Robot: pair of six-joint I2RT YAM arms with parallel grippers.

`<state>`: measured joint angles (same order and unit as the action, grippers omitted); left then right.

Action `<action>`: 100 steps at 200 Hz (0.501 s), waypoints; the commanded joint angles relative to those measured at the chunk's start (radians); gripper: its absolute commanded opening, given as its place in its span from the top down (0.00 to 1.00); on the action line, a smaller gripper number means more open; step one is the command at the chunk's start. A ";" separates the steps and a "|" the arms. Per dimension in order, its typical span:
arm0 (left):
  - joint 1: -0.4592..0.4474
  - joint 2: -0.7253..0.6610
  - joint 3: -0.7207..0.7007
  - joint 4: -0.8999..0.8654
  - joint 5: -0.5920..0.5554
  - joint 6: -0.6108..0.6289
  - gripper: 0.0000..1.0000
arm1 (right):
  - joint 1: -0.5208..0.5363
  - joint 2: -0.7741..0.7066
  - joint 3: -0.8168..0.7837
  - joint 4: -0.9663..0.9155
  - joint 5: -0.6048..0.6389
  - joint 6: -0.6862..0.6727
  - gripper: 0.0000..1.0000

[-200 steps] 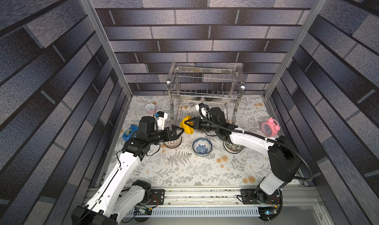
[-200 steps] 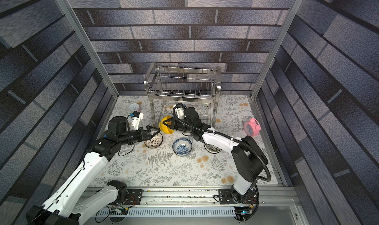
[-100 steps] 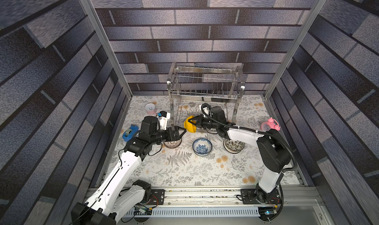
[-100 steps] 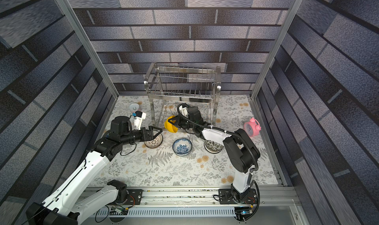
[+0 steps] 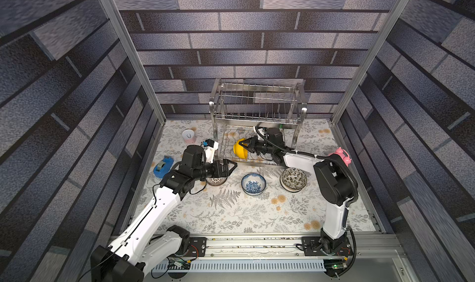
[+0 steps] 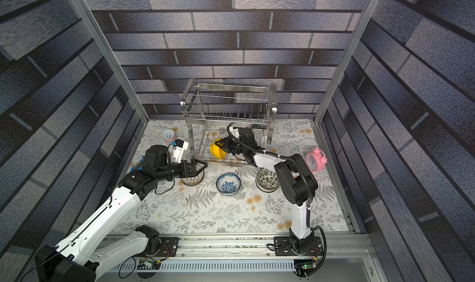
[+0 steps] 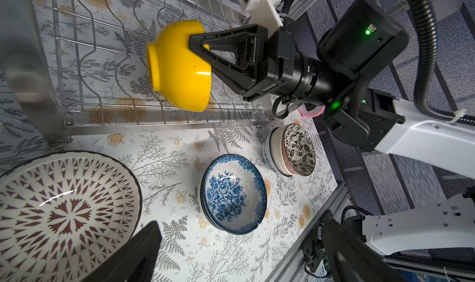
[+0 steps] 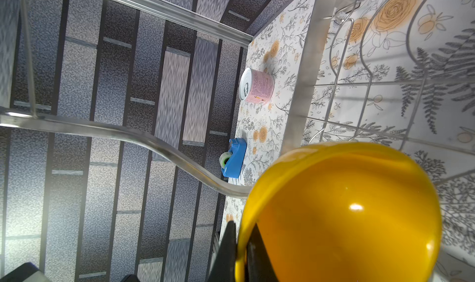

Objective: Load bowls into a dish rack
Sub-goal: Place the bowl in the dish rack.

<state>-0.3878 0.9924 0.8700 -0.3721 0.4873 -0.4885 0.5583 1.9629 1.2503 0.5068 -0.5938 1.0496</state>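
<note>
My right gripper (image 5: 247, 147) (image 8: 241, 250) is shut on the rim of a yellow bowl (image 5: 240, 148) (image 8: 347, 211). It holds the bowl on edge at the front of the dish rack (image 5: 257, 106), well above the wire floor. My left gripper (image 5: 230, 166) (image 7: 239, 255) is open and empty, hovering over a red-and-white patterned bowl (image 7: 64, 211). A blue-and-white bowl (image 5: 253, 184) and a stack topped by a dark leaf-patterned bowl (image 5: 293, 179) sit on the mat in front of the rack.
A pink-and-white can (image 5: 189, 135) stands left of the rack, and a blue tape dispenser (image 5: 163, 165) lies by the left wall. A pink alarm clock (image 5: 341, 155) is at the right. The rack's shiny posts (image 8: 300, 88) flank the yellow bowl.
My right gripper has carried the yellow bowl back and a little right, toward the rack's lower tier. The left gripper has barely shifted.
</note>
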 commanded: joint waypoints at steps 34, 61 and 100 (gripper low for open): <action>-0.001 -0.008 0.021 0.006 -0.051 0.028 0.00 | -0.012 0.126 0.164 0.101 -0.047 0.088 1.00; 0.005 -0.007 0.019 0.004 -0.047 0.027 0.00 | -0.016 0.198 0.246 0.109 -0.057 0.119 1.00; 0.006 -0.031 0.005 -0.008 -0.070 0.034 0.00 | -0.028 0.309 0.374 0.139 -0.080 0.181 1.00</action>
<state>-0.3874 0.9913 0.8715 -0.3721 0.4419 -0.4778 0.5434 2.2295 1.5436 0.5701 -0.6415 1.1851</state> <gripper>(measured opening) 0.996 0.087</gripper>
